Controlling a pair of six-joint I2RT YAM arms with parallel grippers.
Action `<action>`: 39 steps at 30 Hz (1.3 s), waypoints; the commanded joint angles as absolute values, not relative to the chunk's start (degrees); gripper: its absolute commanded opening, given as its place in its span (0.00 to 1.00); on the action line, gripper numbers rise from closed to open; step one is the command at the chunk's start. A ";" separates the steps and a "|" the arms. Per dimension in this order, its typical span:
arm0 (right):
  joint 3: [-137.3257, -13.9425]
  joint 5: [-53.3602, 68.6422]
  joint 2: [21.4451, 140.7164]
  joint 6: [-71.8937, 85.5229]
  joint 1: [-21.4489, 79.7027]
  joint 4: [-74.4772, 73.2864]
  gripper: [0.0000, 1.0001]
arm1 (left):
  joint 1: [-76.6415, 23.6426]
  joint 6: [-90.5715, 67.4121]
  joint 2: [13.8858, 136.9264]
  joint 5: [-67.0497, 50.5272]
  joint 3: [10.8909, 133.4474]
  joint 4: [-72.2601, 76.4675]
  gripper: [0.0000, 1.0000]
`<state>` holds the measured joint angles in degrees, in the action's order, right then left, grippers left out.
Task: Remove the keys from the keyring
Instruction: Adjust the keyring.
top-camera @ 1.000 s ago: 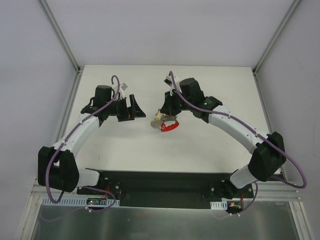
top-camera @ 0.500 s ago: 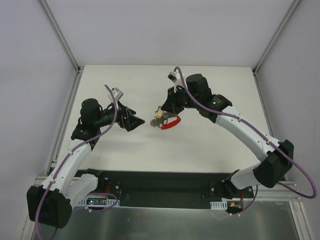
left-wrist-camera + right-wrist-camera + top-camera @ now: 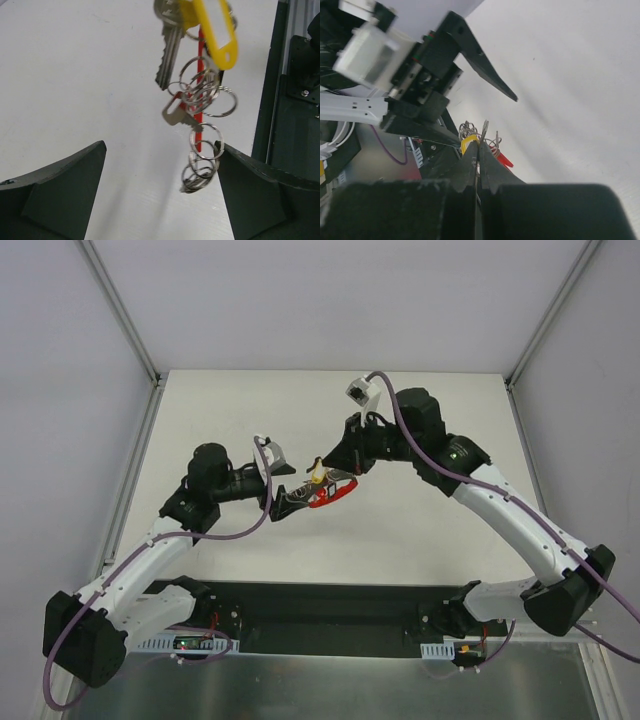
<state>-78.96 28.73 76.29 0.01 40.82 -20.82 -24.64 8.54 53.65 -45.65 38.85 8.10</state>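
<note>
The right gripper [image 3: 479, 145] is pinched tight on the top of the keyring [image 3: 204, 92], holding it up over the table [image 3: 75, 75], but its own fingers hide most of it in its camera. The keys [image 3: 169, 50] hang down with a yellow tag [image 3: 216, 30] and a red strip [image 3: 198, 122], and the very top is cut off in the left wrist view. The left gripper [image 3: 159, 150] is spread wide, one finger each side of the dangling rings, holding nothing.

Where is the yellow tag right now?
The yellow tag hangs in the middle of the top view, pinched by the right gripper, beside a silver key and close to the open left gripper.
</note>
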 commanded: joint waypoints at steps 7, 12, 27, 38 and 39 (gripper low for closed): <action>-78.84 34.71 70.23 6.41 41.66 -13.01 0.01 | -30.32 9.50 55.98 -46.05 37.71 20.38 0.69; -77.35 35.33 69.61 8.26 41.75 -10.90 0.01 | -31.02 5.45 57.21 -48.60 37.62 24.25 0.62; -72.70 24.20 62.24 1.94 41.66 -10.02 0.72 | -31.29 -15.34 57.92 -46.68 37.01 39.87 0.00; -64.33 9.93 55.81 15.55 41.57 -11.23 0.81 | -36.03 7.26 46.68 -23.31 31.90 31.26 0.00; -64.68 8.89 57.03 17.82 41.57 -12.90 0.80 | -36.91 13.39 45.28 -20.59 32.60 29.64 0.00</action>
<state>-65.17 15.16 54.17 9.39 41.50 -9.69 -33.85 -5.82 50.17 -31.94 30.06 34.06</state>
